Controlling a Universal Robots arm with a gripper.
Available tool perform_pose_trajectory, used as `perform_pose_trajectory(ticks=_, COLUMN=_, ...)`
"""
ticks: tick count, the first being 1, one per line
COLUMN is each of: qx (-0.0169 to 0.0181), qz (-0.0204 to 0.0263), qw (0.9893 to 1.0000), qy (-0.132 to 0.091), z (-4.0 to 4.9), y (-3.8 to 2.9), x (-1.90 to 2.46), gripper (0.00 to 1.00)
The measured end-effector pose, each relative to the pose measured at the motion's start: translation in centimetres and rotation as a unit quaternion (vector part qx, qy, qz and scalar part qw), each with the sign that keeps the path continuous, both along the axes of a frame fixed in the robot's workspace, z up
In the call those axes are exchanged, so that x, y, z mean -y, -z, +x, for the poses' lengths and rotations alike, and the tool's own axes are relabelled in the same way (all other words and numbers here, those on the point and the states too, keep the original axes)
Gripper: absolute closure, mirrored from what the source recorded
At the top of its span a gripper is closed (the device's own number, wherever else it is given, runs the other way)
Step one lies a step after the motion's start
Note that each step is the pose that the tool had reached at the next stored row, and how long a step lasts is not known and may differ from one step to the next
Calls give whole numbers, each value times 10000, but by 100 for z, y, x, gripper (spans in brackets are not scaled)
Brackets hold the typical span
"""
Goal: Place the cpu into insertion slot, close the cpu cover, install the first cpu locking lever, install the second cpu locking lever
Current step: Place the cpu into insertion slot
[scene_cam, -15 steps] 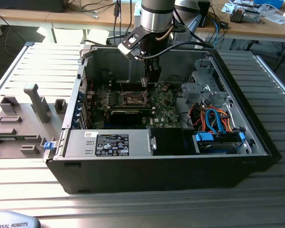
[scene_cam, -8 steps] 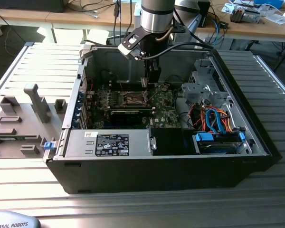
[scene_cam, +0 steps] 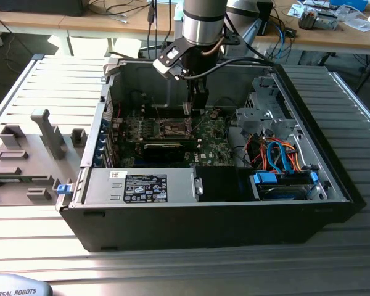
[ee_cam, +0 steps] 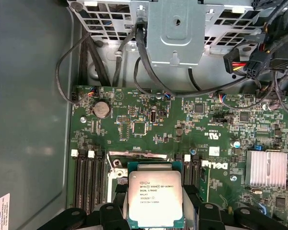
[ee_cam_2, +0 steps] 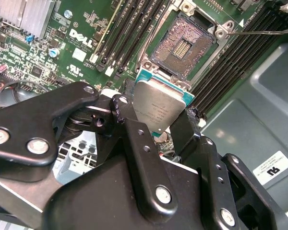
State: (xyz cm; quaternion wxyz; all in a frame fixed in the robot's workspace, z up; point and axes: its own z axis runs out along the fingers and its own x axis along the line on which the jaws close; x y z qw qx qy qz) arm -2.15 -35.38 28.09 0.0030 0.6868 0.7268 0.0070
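Pincer (scene_cam: 195,106) clamped on the cpu (ee_cam_2: 163,103) by two opposite edges, chip held clear above the motherboard (ee_cam: 182,124), and I read the bare insertion slot (ee_cam_2: 182,45) just to the exterior view's left, below it.

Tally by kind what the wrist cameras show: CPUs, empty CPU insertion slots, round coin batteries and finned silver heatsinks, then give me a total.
cpu: 1
empty insertion slot: 1
coin battery: 1
finned heatsink: 1
Total: 4
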Motion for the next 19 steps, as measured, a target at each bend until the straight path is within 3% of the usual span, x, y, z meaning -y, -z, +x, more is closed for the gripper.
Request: perform_pose_trajectory(ticks=19, qx=0, qz=0, qw=10000, qy=0, z=0, y=51, x=0, gripper=46)
